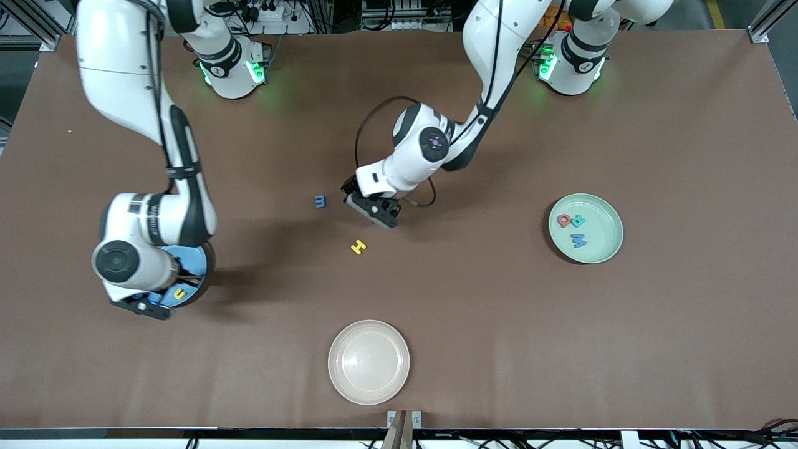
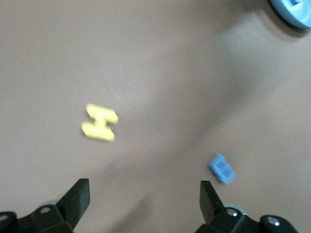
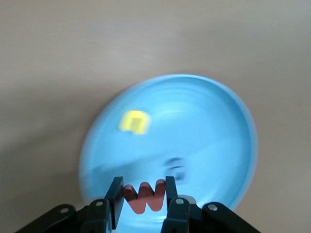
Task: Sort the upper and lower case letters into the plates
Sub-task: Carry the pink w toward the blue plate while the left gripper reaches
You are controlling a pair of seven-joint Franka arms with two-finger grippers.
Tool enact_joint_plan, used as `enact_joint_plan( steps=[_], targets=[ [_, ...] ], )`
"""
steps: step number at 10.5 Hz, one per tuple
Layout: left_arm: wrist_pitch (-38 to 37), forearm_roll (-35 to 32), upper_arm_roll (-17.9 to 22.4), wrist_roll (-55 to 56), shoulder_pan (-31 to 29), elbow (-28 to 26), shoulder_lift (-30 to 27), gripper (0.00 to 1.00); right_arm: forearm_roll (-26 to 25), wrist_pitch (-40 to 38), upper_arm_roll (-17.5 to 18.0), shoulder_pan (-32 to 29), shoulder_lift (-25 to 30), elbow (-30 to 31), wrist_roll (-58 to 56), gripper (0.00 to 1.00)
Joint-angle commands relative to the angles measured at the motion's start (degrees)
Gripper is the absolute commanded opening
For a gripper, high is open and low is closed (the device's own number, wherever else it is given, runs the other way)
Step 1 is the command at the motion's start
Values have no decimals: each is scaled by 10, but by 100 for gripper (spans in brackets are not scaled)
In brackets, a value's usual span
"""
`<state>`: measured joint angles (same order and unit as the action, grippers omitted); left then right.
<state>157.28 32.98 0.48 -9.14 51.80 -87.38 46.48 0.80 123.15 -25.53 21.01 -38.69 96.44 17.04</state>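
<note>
The cream plate (image 1: 368,362) lies nearest the front camera, bare; the right gripper (image 1: 153,308) hangs over the blue plate (image 1: 198,279) at the right arm's end of the table, clenched on a red w (image 3: 144,197) pinched between its fingers, the plate spread under it; on that plate rests a yellow u (image 1: 179,294), at about eleven o'clock from the held letter in the right wrist view; a dark letter lies there too, too blurred to read. Farther from the camera, the yellow H (image 1: 358,247) lies on the table at about seven o'clock from the left gripper (image 1: 374,211), which hovers released, jaws wide apart; the blue m (image 1: 320,201) lies at its nine o'clock. The green plate (image 1: 608,240), toward the left arm's end, holds a red, a teal and a blue letter.
</note>
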Motion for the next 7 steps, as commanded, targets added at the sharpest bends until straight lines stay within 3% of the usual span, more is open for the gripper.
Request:
enact_joint_plan(
  steps=[1, 2, 4, 7],
  targets=[
    [-6, -126, 28, 9, 2, 88, 50, 100, -24, 12, 14, -32, 26, 33, -6, 34],
    [-2, -142, 30, 5, 3, 91, 51, 100, -23, 22, 14, -38, 25, 33, -6, 99],
    [27, -187, 35, 10, 18, 122, 83, 100, -23, 17, 14, -35, 26, 31, -1, 100],
    [86, -192, 52, 33, 36, 119, 124, 100, -16, 10, 13, -33, 29, 23, 1, 100]
  ],
)
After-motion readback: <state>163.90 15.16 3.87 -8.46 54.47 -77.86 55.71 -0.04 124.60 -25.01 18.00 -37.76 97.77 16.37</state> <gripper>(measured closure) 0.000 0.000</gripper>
